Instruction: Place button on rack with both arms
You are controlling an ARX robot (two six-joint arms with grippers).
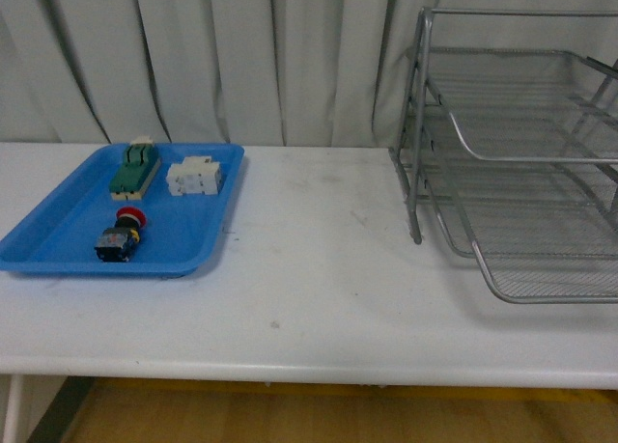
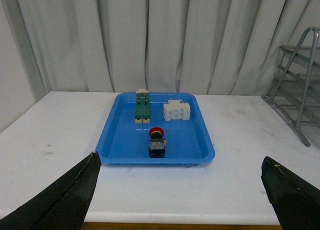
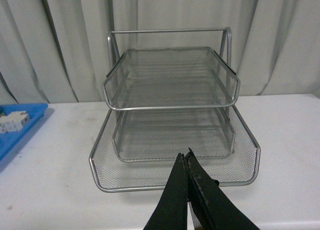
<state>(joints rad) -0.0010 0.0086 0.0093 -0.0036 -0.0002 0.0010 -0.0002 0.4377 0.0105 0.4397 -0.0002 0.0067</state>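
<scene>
- Bench (image 1: 319,289): white, flat, and carries everything listed. The stretch to the right of the blue tray is bare, so a dropped part would likely roll freely there.
- Rack (image 1: 418,124): silver mesh with two tiers, well apart from the blue tray on its right. Risk: the raised front lips and tight gap between tiers could snag a gripper or knock the part loose on entry.
- Blue tray (image 1: 183,226): the landmark, a shallow tray with a low rim. Risk: a low approach could clip the rim and shove the tray.
- Left gripper (image 2: 180,161): jaws wide apart and empty, hanging short of the tray's near rim and facing it.
- Right gripper (image 3: 185,154): fingers pressed together and empty, facing the rack, far to the right of the tray. Risk: it would have to open before any handover, and a late opening would likely drop the part.
- Green-and-cream switch block (image 1: 134,169): inside the tray at the far left.
- White block (image 1: 194,177): inside the tray at the far side, just beside the green block.
- Button (image 1: 122,234): inside the tray near its front rim, untouched. It seems to lie on its side with the red cap toward the green block, though the view is soft. Risk: a pinch on the round cap could slip or twist, and the cap sits near the green block, so a wide closing could catch that instead.
</scene>
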